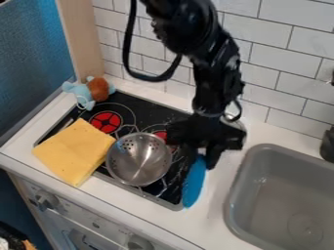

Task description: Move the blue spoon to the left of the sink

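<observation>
Here, in the camera view, your white tabletop (pixel 220 191) stretches beneath a black robot arm (pixel 215 73) that comes in from the top edge. At right lies the gray sink (pixel 233 197); at left, the black stove (pixel 149 108) with its red burner centers. A yellow cloth (pixel 73 149) overlaps the stove's near-left part. Your gripper (pixel 203 157), pointing down near the stove's right edge, holds the blue spoon (pixel 194 184) by its upper end. The spoon hangs directly below the gripper, its blue length slanting toward the lower edge of the view, just right of the metal colander (pixel 138 158) and left of the sink. You cannot tell whether the spoon's lower end touches the surface. A light-blue and brown plush toy (pixel 98 89) sits at the stove's far-left corner.
</observation>
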Tool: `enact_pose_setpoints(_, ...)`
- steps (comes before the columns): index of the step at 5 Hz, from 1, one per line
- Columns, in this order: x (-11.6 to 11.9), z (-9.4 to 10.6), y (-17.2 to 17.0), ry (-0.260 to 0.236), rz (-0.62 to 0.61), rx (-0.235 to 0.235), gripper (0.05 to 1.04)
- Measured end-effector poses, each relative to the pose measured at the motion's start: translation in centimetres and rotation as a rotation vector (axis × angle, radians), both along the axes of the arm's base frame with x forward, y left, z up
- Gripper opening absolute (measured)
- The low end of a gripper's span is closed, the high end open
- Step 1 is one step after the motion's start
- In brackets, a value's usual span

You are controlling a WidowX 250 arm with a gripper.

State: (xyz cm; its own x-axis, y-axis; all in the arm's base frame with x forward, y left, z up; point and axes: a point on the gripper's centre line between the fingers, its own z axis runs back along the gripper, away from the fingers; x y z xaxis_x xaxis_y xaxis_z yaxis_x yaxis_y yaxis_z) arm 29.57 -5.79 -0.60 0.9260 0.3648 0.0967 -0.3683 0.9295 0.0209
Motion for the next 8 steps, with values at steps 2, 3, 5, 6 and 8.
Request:
enact_pose_setpoints(2,-0.7,-4.2,-1.2,0.105,-0.075,-0.014,0.359)
enact_pose_setpoints(3,-0.1,-5.3,-1.8,0.139,-0.086,-0.014,0.359)
enact_pose_setpoints(5,1.6,-5.5,-1.9,0.151,-0.055,0.007,0.396)
enact_pose_setpoints(6,1.5,-5.5,-1.9,0.16,-0.025,0.021,0.672)
enact_pose_setpoints(8,1.0,-5.3,-1.7,0.161,-0.01,0.027,0.991)
